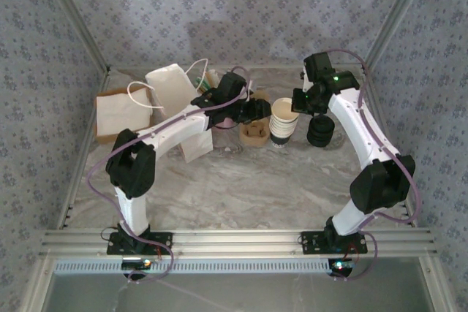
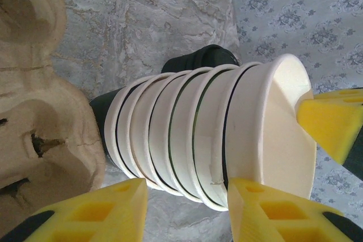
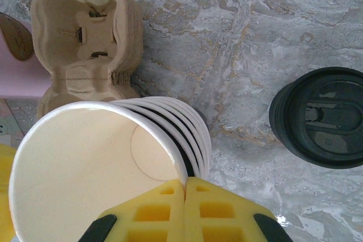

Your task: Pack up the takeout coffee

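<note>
Right gripper (image 3: 184,188) is pressed together on the rim of the top cup (image 3: 74,179) of one stack (image 2: 170,134), about seven cups. Left gripper (image 2: 186,196) stands spread, just short of that stack. One pile of black lids (image 3: 320,117) sits on the table (image 3: 244,38) just beside the stack; whether a cup is under it cannot be told. One stack of pulp carriers (image 3: 85,32), one pink holder (image 3: 17,80)

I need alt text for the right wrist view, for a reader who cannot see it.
A stack of cream paper cups stands on the marble table, with the yellow jaws of the right gripper closed on the top cup's rim. A stack of brown pulp carriers lies at the upper left, a pile of black plastic lids at the right.
</note>
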{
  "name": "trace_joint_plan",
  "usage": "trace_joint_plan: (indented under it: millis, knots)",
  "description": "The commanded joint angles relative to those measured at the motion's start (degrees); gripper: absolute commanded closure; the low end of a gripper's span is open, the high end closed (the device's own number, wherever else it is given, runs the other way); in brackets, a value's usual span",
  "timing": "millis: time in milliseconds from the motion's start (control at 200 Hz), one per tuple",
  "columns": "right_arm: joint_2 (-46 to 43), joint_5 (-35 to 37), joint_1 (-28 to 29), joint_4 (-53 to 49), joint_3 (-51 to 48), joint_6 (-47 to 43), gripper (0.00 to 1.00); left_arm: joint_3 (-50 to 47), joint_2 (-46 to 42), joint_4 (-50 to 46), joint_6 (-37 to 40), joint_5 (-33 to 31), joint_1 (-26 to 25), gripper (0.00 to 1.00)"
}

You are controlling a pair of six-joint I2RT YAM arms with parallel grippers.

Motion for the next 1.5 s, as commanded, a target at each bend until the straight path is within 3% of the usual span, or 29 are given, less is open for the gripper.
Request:
trace_joint_plan:
  millis: [0, 790, 1499]
  knots:
    - [-0.8, -2.3, -0.2, 0.0, 1.3, 1.2, 1.00, -0.3, 0.8, 2.3, -0.6, 1.4, 0.2, 0.58]
    - [-1.7, -2.1, -1.6, -0.5, 1.5, 1.9, 1.00, -2.4, -2.0, 3.9, -0.6, 1.5, 0.4, 0.54]
    - [-6.7, -0.6, -1.5, -6.3, 10.3, 2.3, 1.00, -3.3, -3.4, 3.9, -0.3, 1.1, 0.5, 0.54]
